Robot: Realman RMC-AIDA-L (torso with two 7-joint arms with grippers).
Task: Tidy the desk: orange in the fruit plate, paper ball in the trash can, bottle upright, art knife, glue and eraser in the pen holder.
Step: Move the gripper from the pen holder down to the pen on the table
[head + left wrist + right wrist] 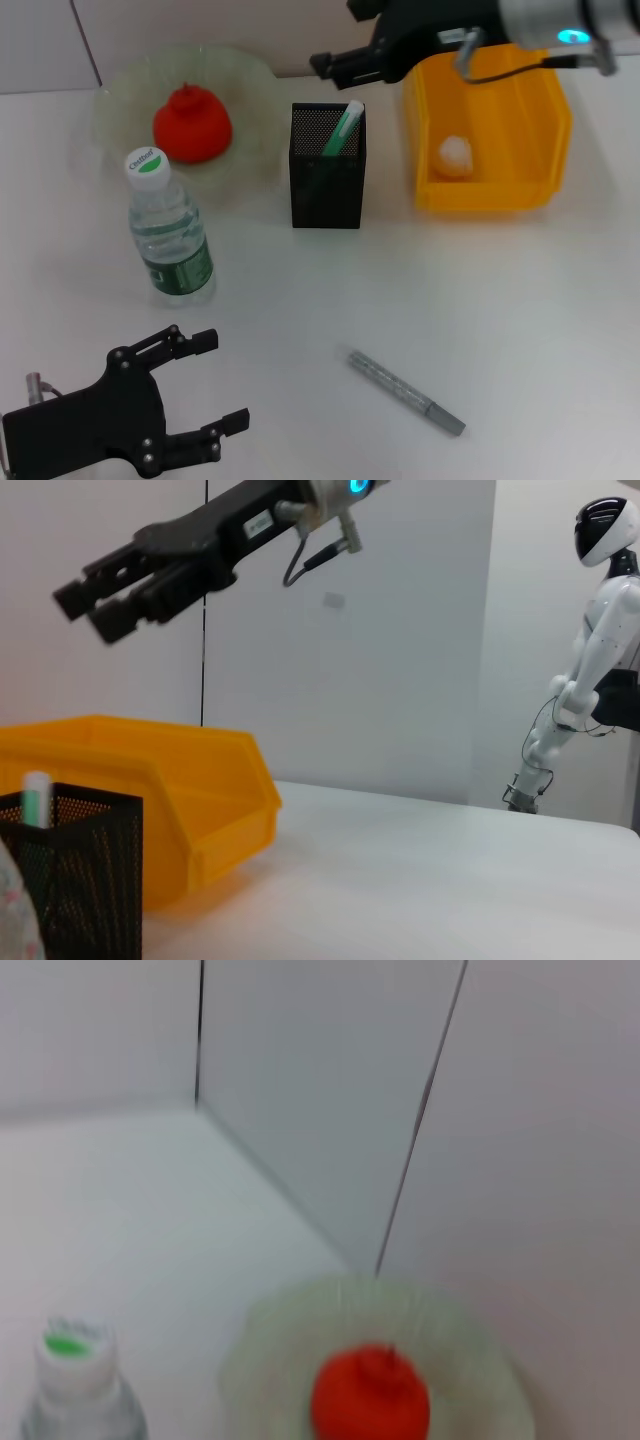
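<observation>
Orange (192, 124) in fruit plate (250, 90); paper ball (455, 155) in yellow bin (545, 120); green-capped item (343, 128) in pen holder (327, 200). Left claw (215, 385) wide; right claw (325, 64) nearly wide open, empty.

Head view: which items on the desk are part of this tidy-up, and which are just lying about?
Job items: orange in fruit plate; bottle upright; paper ball in yellow bin; pen holder with green-capped item; art knife on the desk.

Just there: white humanoid in the background.
</observation>
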